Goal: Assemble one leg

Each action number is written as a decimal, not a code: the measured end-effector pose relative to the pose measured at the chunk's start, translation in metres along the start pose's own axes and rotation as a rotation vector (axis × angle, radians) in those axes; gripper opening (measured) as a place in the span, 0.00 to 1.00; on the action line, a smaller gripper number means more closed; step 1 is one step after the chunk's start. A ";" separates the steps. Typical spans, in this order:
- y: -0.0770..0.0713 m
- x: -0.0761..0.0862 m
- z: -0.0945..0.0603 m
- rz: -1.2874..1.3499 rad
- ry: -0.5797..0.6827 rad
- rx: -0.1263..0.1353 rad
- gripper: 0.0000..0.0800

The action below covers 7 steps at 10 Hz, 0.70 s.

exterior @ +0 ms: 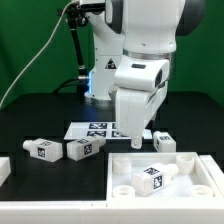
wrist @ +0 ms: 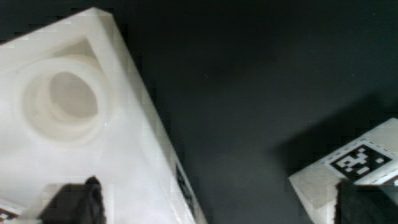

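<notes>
Several white legs with black-and-white tags lie on the black table. Two are at the exterior view's left [exterior: 42, 148] [exterior: 82, 149], one is behind the panel [exterior: 165, 141], and one lies inside the big white square panel [exterior: 152, 176]. My gripper [exterior: 134, 138] hangs just above the panel's far rim [exterior: 130, 156], to the left of the leg behind it. In the wrist view my gripper [wrist: 217, 205] is open and empty. One dark fingertip [wrist: 71, 200] is over the panel [wrist: 125, 150] near a round socket [wrist: 68, 98]. The other is beside a tagged leg [wrist: 361, 160].
The marker board [exterior: 92, 128] lies flat on the table behind the gripper. Another white part [exterior: 4, 168] shows at the exterior view's left edge. The arm's base [exterior: 98, 70] and black cables stand at the back, before a green backdrop.
</notes>
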State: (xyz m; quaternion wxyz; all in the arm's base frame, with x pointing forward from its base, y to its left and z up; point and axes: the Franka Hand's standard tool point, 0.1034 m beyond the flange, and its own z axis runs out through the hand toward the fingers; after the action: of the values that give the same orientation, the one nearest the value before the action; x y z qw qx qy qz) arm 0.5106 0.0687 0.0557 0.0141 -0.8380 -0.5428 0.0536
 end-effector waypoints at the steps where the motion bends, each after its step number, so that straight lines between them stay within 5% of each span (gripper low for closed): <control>1: 0.000 0.000 0.000 0.066 0.000 0.000 0.81; 3: -0.005 0.000 0.001 0.330 0.009 0.005 0.81; 7: -0.029 0.042 0.001 0.938 0.012 0.007 0.81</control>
State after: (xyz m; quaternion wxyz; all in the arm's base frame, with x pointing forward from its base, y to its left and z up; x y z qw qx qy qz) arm 0.5012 0.1188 0.0539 -0.0059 -0.9931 -0.1051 0.0513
